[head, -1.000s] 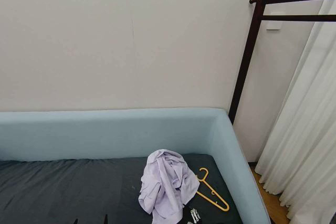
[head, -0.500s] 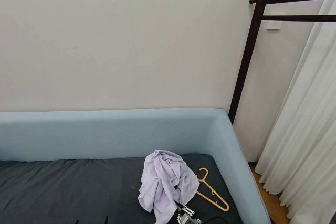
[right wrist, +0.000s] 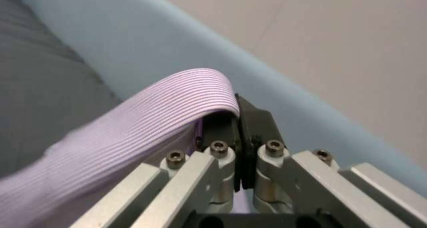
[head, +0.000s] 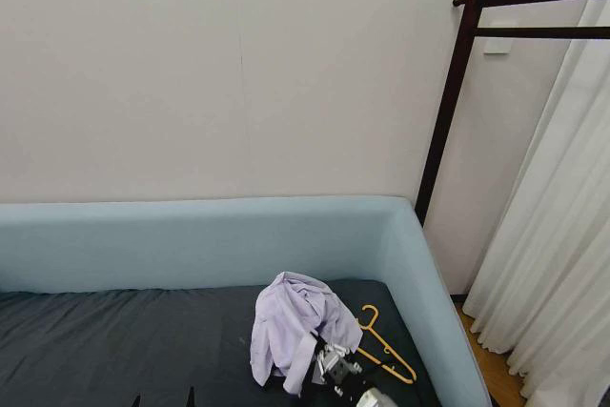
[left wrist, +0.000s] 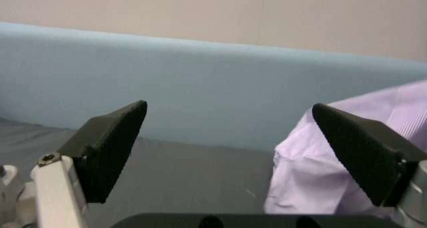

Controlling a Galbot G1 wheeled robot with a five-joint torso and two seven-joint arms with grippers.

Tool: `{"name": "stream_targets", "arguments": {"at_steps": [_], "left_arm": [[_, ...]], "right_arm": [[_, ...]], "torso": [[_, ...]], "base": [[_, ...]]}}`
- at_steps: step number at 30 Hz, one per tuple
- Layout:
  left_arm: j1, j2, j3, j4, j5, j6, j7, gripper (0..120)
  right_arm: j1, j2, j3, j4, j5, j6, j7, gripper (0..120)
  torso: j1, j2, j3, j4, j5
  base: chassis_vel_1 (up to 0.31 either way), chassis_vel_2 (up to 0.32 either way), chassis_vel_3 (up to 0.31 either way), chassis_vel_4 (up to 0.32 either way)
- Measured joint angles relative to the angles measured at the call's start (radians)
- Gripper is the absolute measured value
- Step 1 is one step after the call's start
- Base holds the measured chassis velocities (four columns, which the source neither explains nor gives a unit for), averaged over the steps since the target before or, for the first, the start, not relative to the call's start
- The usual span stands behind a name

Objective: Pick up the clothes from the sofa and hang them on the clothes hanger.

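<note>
1. Head view: A crumpled lavender shirt sits in a heap on the dark seat cushion of a pale blue sofa, near the sofa's right-hand arm. The right gripper is at the heap's lower edge, its metal body touching the cloth. An orange hanger lies flat on the cushion just beside the shirt, between it and the sofa arm. The two dark tips of the left gripper poke up at the bottom edge of the view, well apart from the shirt. A dark wooden clothes rack stands beyond the sofa's right end, against the wall and next to a white curtain.

2. Left wrist view: The left gripper's black fingers are spread wide with nothing between them. It hangs over the dark cushion and faces the blue backrest. The lavender shirt lies beside one finger.

3. Right wrist view: The right gripper's fingers are pressed together on a fold of the striped shirt. The cloth arches up out of the pinch and drapes away over the cushion, with the sofa's backrest behind.
</note>
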Motion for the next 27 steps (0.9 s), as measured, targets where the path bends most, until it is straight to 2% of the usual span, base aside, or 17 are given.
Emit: {"name": "stream_targets", "arguments": {"at_steps": [2,3,5,8,9,11,13,14,16,18,19,21,22,23,27], "left_arm": [[0.000,0.000,-0.002,-0.003,-0.001,0.000,0.000,98],[0.000,0.000,-0.004,-0.005,-0.003,0.001,0.000,98],[0.000,0.001,-0.005,-0.006,-0.003,0.001,0.000,98],[-0.002,0.000,-0.007,-0.006,-0.005,0.001,0.000,98],[-0.002,0.000,-0.007,-0.006,-0.005,0.001,0.000,98],[-0.004,-0.002,-0.009,-0.002,-0.006,0.000,0.000,98],[-0.006,-0.005,-0.013,0.002,-0.008,-0.003,0.000,98],[-0.006,-0.005,-0.013,0.002,-0.008,-0.003,0.000,98],[-0.007,-0.009,-0.018,0.006,-0.011,-0.007,0.001,98],[-0.007,-0.014,-0.022,0.010,-0.013,-0.010,0.000,98],[-0.007,-0.014,-0.022,0.010,-0.013,-0.010,0.000,98],[-0.007,-0.018,-0.025,0.011,-0.014,-0.011,0.001,98],[-0.007,-0.022,-0.027,0.014,-0.014,-0.012,0.001,98],[-0.007,-0.022,-0.027,0.014,-0.014,-0.012,0.001,98],[-0.010,-0.031,-0.034,0.021,-0.014,-0.013,0.000,98]], "right_arm": [[0.001,-0.040,0.021,0.083,0.019,-0.047,-0.001,0],[-0.009,-0.098,0.060,0.200,0.057,-0.135,-0.007,0],[-0.013,-0.113,0.072,0.227,0.066,-0.162,-0.008,0],[-0.038,-0.208,0.163,0.417,0.117,-0.371,-0.021,0],[-0.038,-0.208,0.163,0.417,0.117,-0.371,-0.021,0],[-0.024,-0.229,0.171,0.480,0.136,-0.462,-0.029,0],[0.034,-0.219,0.097,0.486,0.149,-0.545,-0.041,0],[0.034,-0.219,0.097,0.486,0.149,-0.545,-0.041,0],[0.121,-0.169,-0.022,0.394,0.145,-0.567,-0.046,0],[0.218,-0.079,-0.155,0.236,0.139,-0.564,-0.046,0],[0.218,-0.079,-0.155,0.236,0.139,-0.564,-0.046,0],[0.281,-0.002,-0.242,0.098,0.138,-0.553,-0.047,0],[0.340,0.089,-0.328,-0.055,0.138,-0.545,-0.045,0],[0.340,0.089,-0.328,-0.055,0.138,-0.545,-0.045,0],[0.429,0.280,-0.447,-0.350,0.137,-0.518,-0.040,0]], "torso": [[0.000,0.000,0.000,-0.0001,0.0000],[0.000,0.000,0.000,-0.0002,0.0000],[0.000,0.000,0.000,-0.0002,0.0000],[0.000,0.000,0.000,-0.0006,0.0000],[0.000,0.000,0.000,-0.0006,0.0000],[0.000,0.000,0.000,-0.0006,-0.0001],[0.000,0.000,0.000,-0.0007,-0.0005],[0.000,0.000,0.000,-0.0007,-0.0005],[0.000,0.000,0.000,-0.0003,0.0001],[0.000,0.000,0.000,-0.0003,-0.0004],[0.000,0.000,0.000,-0.0003,-0.0004],[0.000,0.000,0.000,0.0004,0.0000],[0.000,0.000,0.000,0.0003,-0.0002],[0.000,0.000,0.000,0.0003,-0.0002],[0.000,0.000,0.000,-0.0003,-0.0007]], "base": [[0.000,0.000,0.000,0.000],[0.000,0.000,0.000,0.000],[0.000,0.000,0.000,0.000],[0.000,0.000,0.000,0.000],[0.000,0.000,0.000,0.000],[0.000,0.000,0.000,0.000],[0.000,0.000,0.000,0.000],[0.000,0.000,0.000,0.000],[0.000,0.000,0.000,0.000],[0.000,0.000,0.000,0.000],[0.000,0.000,0.000,0.000],[0.000,0.000,0.000,0.000],[0.000,0.000,0.000,0.000],[0.000,0.000,0.000,0.000],[0.000,0.000,0.000,0.000]]}}
